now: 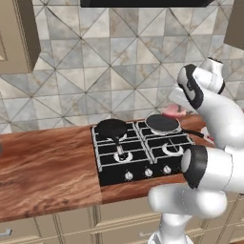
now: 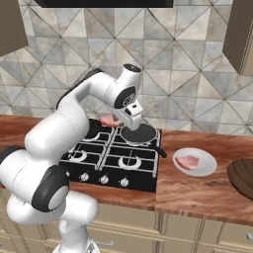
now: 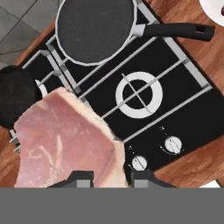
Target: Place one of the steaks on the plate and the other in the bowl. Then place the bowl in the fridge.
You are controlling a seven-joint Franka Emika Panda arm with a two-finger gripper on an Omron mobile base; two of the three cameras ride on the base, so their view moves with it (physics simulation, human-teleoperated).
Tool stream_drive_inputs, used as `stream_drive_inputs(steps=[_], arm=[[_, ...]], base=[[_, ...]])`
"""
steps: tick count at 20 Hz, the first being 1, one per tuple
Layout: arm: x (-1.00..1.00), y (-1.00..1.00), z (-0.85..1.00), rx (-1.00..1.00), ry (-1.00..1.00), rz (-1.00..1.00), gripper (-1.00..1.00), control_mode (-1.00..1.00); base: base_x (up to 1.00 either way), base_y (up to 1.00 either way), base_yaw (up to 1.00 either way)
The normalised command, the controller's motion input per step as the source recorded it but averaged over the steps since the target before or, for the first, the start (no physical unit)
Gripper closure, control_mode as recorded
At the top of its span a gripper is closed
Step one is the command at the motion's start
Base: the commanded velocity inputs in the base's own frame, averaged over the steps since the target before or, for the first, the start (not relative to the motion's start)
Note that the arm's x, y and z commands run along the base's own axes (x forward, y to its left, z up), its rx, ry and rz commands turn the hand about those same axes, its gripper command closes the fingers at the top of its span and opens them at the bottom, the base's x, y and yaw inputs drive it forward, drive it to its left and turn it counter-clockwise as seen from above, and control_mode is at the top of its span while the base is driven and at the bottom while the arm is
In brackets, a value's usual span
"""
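Note:
My gripper (image 2: 118, 120) (image 3: 112, 178) hangs above the stove, shut on one pink-red steak (image 2: 109, 120) (image 3: 65, 140) (image 1: 172, 110). That steak fills the lower left of the hand view, over the hob's left burners. The second steak (image 2: 188, 162) lies on the white plate (image 2: 205, 158) (image 3: 213, 11), on the counter right of the stove. Further right, at the frame edge, sits the dark brown bowl (image 2: 243, 178), which looks empty. The fridge is out of view.
A black frying pan (image 2: 139, 133) (image 3: 96, 28) (image 1: 163, 124) stands on the rear right burner, handle pointing toward the plate. A small black pot (image 1: 112, 127) (image 3: 15, 100) sits on the rear left burner. Wooden counter (image 1: 47, 162) stretches left of the stove; a tiled wall stands behind.

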Motion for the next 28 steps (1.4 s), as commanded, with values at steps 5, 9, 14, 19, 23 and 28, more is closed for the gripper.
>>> stream_drive_inputs(steps=[5,9,14,19,23,28], arm=[[0.0,0.0,0.0,0.0,0.0,0.0,1.0,1.0],[0.0,0.0,0.0,0.0,0.0,0.0,1.0,1.0],[0.0,0.0,0.0,0.0,0.0,0.0,1.0,1.0],[0.0,0.0,0.0,0.0,0.0,0.0,1.0,1.0],[0.0,0.0,0.0,0.0,0.0,0.0,1.0,1.0],[0.0,0.0,0.0,0.0,0.0,0.0,1.0,1.0]], base=[[-0.61,-1.0,-0.12],[-0.57,-1.0,-0.11],[-0.06,-0.96,-0.09],[0.13,-0.87,-0.06],[0.73,-0.08,0.0],[0.87,0.07,0.07]])
